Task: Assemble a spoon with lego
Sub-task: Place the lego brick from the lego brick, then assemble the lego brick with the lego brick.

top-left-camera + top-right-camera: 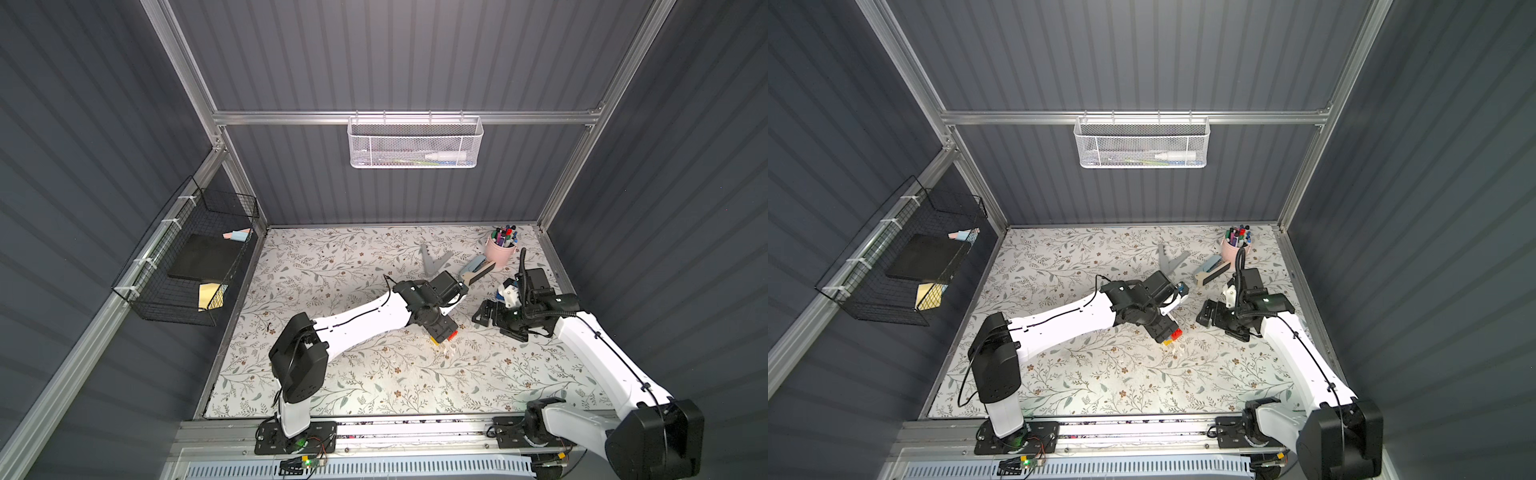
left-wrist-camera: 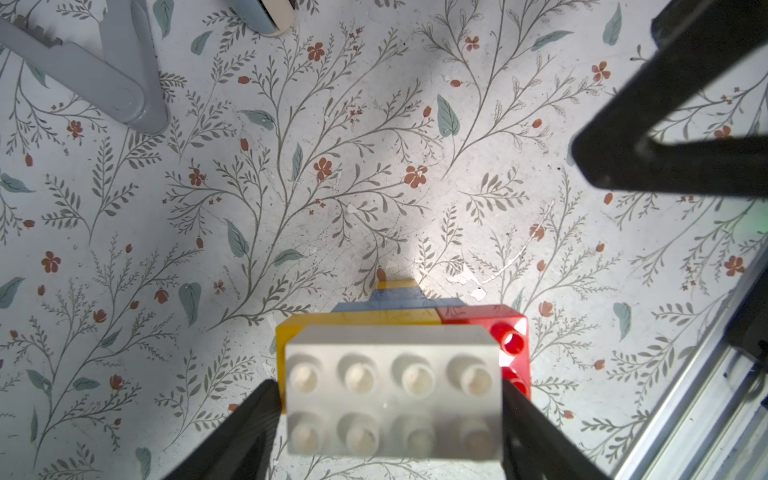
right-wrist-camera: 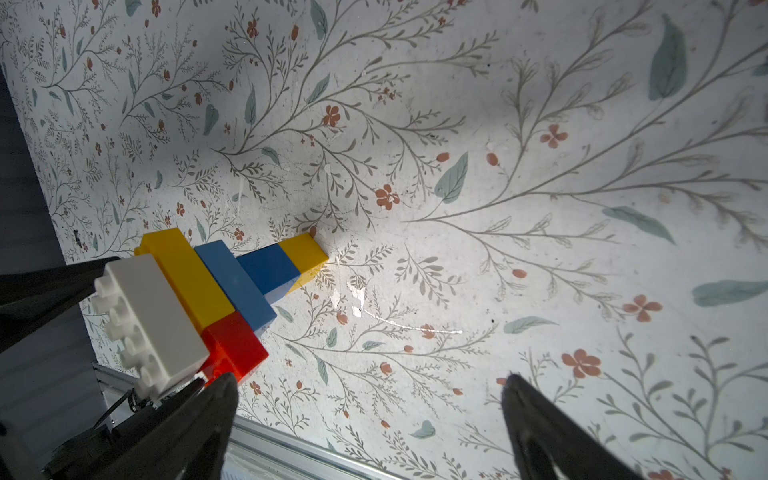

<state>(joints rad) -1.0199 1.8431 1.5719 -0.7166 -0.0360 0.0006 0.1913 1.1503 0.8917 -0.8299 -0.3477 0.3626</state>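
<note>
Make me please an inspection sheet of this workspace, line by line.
Surface: floral mat, chipped beside the spoon.
Job's things: spoon upright, yellow handle tip at the mat, white brick uppermost.
Clutter: grey V-shaped piece, pink cup of markers, both at the back.
Grippers: left gripper, fingers flanking the white brick, grip unclear; right gripper open, empty.
Cables: black cable looping over the right wrist.
Surroundings: white mesh basket on the back rail, black wire basket on the side wall.

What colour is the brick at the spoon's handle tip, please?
Yellow brick, best in right wrist view.
</note>
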